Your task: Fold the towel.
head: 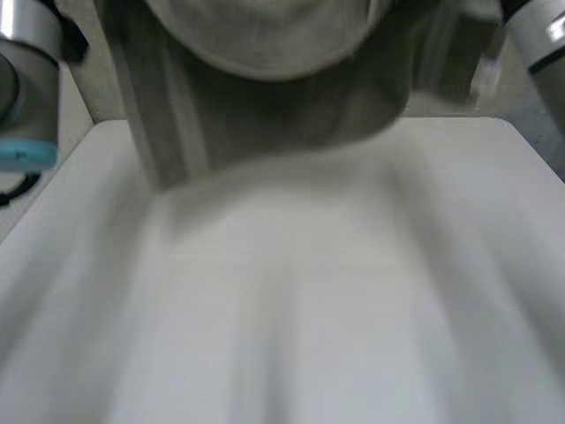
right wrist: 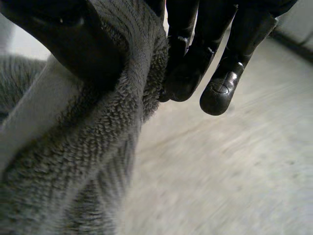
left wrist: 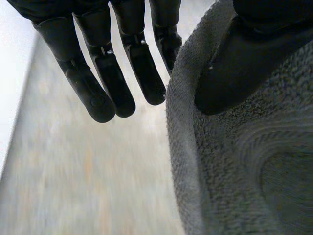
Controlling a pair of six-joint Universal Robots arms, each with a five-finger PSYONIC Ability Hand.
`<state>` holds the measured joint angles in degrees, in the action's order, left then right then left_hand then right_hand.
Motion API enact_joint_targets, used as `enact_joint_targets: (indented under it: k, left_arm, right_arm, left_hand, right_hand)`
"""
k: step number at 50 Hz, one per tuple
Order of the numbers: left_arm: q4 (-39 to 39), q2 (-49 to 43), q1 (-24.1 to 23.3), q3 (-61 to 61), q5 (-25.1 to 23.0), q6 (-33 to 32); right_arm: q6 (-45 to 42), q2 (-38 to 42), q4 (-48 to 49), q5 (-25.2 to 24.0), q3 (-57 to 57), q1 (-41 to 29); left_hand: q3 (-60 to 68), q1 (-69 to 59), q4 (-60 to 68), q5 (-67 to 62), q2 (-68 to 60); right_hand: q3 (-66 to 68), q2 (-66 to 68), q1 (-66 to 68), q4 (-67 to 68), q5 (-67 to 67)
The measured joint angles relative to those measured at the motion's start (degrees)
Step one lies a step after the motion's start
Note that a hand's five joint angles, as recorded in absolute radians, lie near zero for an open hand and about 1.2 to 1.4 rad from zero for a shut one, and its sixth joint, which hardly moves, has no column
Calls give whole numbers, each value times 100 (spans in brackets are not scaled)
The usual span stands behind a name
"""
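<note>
The grey towel [head: 265,97] hangs lifted off the white table [head: 291,300], spread between the two arms, with its lower edge above the table's far part. In the left wrist view my left hand [left wrist: 107,73] holds the towel [left wrist: 234,166] at an edge, the thumb [left wrist: 244,63] pressed on the cloth opposite the straight fingers. In the right wrist view my right hand [right wrist: 195,63] pinches a fold of the towel [right wrist: 73,161] between its thumb [right wrist: 73,39] and fingers. Below both hands the cloth drops away.
My left arm [head: 22,88] is raised high on the left and my right arm [head: 538,35] on the right. The table's far edge runs just behind the hanging towel.
</note>
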<state>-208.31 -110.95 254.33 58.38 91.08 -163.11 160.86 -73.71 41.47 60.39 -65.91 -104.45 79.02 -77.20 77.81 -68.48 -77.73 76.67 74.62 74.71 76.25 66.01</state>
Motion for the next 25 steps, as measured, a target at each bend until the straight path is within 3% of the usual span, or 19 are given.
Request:
enact_joint_targets:
  k: [4,8,16,25]
  left_arm:
    - [-203,169,77,61,39,200]
    - [-268,284,201,542,-15,271]
    - [-381,382,522,2749,-715,185]
    - [-1018,317,900,4706,-1219,84]
  right_arm:
    - [724,-92,-172,35,29,87]
    - [911,-62,-1225,16,110,177]
    - [-503,471,-4400,-97,199,157]
    - [-2270,1160,-5351,-114,-794,0]
  left_hand:
    - [0,0,0,0,0]
    - [1,0,0,-2,0]
    - [10,0,0,-9,0]
    - [18,0,0,-9,0]
  right_hand:
    - [0,70,2,0,0]
    - [0,70,2,0,0]
    - [0,70,2,0,0]
    - [0,70,2,0,-1]
